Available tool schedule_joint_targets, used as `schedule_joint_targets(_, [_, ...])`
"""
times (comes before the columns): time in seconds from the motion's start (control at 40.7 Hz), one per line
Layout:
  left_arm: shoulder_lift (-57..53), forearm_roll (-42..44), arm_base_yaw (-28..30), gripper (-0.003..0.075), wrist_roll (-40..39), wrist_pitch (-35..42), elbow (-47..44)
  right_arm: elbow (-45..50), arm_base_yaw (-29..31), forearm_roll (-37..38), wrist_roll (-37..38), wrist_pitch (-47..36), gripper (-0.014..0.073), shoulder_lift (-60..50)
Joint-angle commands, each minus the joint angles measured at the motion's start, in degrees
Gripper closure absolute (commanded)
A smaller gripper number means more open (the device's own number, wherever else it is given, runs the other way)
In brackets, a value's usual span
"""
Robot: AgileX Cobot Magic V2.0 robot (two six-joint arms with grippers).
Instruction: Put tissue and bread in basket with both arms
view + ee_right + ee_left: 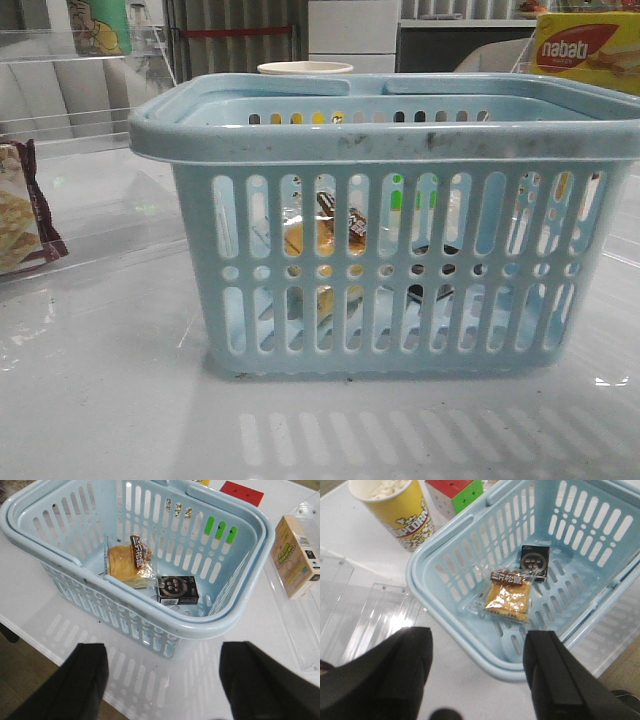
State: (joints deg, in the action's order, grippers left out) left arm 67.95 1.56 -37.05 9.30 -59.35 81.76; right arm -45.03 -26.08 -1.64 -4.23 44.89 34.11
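You see the bread (131,559) and a black tissue pack (177,590) lying inside the basket (150,620); your left gripper (480,680) and right gripper (165,685) hang spread, holding nothing, outside its rim.

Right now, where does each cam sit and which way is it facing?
Front: low at table height, facing forward at the basket side; no arm visible.
Left wrist: above, looking down into the basket; left gripper open.
Right wrist: above the opposite side, looking down; right gripper open.
Both wrist views share the bread and the black packet.
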Motion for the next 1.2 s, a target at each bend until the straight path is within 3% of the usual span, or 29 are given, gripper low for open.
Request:
schedule_joint_targets(0.0, [-6.6, 1.5, -0.4, 0.0265, -3.0, 3.7, -3.4, -1.5, -0.1, 0.4, -0.5, -4.1, 0.0022, 0.0])
schedule_joint_targets(0.246, [-19.6, 1.3, -0.4, 0.0265, -8.4, 10.4, -18.4, -1.5, -0.1, 0.4, -0.5, -4.1, 0.0022, 0.0])
schedule_joint_targets(0.516, [-28.8, 1.2, -0.4, 0.0265, -9.3, 18.5, -31.5, -1.5, -0.1, 0.4, -0.5, -4.1, 0.0022, 0.0])
schedule_joint_targets(1.179, [-29.1, 2.3, -0.4, 0.0265, -9.3, 21.2, -34.3, -1.5, -0.1, 0.4, -0.5, -4.6, 0.0022, 0.0])
